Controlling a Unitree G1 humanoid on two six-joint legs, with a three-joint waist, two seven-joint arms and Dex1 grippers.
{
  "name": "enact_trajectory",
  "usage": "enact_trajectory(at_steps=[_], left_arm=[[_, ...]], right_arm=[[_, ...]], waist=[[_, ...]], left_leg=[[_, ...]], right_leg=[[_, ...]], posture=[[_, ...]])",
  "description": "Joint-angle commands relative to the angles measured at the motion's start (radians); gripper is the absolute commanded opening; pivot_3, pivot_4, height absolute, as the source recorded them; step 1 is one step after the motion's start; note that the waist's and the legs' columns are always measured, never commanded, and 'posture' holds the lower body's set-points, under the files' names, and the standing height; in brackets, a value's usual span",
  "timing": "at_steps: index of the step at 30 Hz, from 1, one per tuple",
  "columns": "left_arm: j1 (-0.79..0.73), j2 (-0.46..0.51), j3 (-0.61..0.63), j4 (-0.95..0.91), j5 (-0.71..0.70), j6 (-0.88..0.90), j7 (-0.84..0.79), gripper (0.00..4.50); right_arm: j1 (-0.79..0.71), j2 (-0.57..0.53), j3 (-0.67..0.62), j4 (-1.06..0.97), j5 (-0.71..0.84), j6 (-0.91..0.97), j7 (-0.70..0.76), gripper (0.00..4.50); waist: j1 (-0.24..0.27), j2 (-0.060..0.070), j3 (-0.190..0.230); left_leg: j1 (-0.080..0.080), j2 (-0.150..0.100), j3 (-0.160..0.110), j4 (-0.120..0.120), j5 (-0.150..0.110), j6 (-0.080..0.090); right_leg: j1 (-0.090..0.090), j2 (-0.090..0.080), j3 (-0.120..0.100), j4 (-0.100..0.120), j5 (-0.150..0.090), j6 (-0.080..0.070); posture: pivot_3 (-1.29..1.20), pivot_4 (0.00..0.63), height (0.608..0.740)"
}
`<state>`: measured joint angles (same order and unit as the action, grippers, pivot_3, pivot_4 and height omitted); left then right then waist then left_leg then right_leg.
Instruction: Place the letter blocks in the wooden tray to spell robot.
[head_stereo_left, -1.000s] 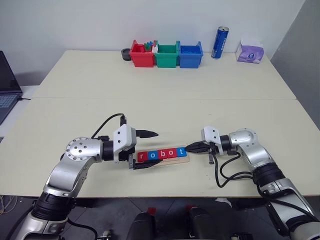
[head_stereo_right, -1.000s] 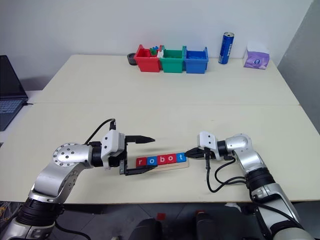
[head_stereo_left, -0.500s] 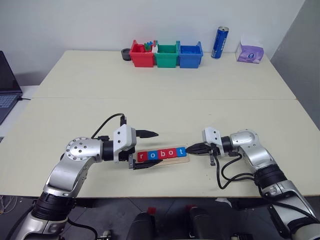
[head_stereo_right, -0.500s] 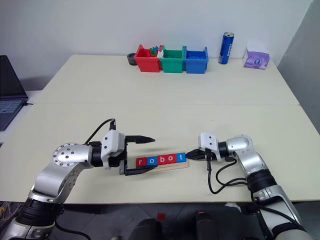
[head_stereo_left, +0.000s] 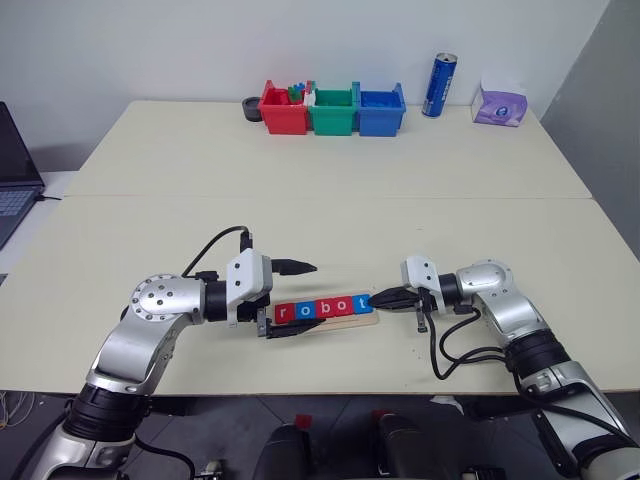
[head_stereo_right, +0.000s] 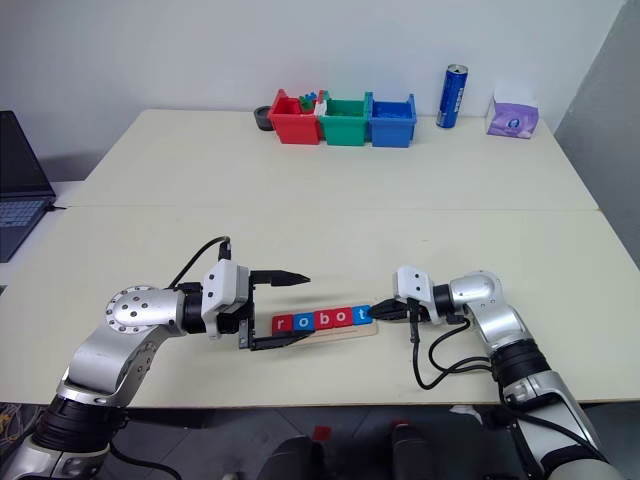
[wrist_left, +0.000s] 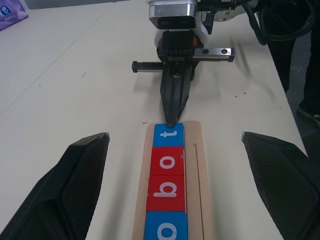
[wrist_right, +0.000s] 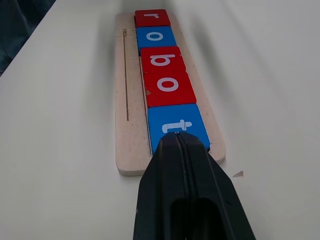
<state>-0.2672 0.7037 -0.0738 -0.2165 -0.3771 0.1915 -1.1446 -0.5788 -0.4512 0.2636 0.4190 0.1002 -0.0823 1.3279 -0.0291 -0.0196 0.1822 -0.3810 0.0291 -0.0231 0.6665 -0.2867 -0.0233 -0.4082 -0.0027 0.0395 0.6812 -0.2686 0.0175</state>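
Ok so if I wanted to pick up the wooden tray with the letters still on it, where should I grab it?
Probably across its narrow width at mid-length, coming from above. The wooden tray lies flat and is long and thin, so pinching its two long edges beside the middle letter blocks should keep it balanced. The ends are crowded by the left pincer and right pincer.

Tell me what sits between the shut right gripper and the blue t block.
Nothing visible. The right gripper, shut, has its tip at the outer edge of the blue t block, last in the light-wood tray.
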Motion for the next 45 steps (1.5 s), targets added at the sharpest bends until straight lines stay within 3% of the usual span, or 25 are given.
enact_trajectory(at_steps=[1,45], left_arm=[[-0.005,0.010,0.026,-0.016,-0.005,-0.012,0.004,4.50],[-0.012,0.006,0.025,-0.007,0.003,-0.021,0.011,4.50]], right_arm=[[-0.010,-0.008,-0.001,-0.008,0.001,-0.012,0.005,0.03],[-0.025,-0.012,-0.002,0.013,0.000,-0.025,0.000,0.03]], waist=[[0.000,0.000,0.000],[0.000,0.000,0.000]], left_leg=[[0.000,0.000,0.000,0.000,0.000,0.000],[0.000,0.000,0.000,0.000,0.000,0.000]], right_leg=[[0.000,0.000,0.000,0.000,0.000,0.000],[0.000,0.000,0.000,0.000,0.000,0.000]], posture=[[0.00,0.150,0.740],[0.00,0.150,0.740]])
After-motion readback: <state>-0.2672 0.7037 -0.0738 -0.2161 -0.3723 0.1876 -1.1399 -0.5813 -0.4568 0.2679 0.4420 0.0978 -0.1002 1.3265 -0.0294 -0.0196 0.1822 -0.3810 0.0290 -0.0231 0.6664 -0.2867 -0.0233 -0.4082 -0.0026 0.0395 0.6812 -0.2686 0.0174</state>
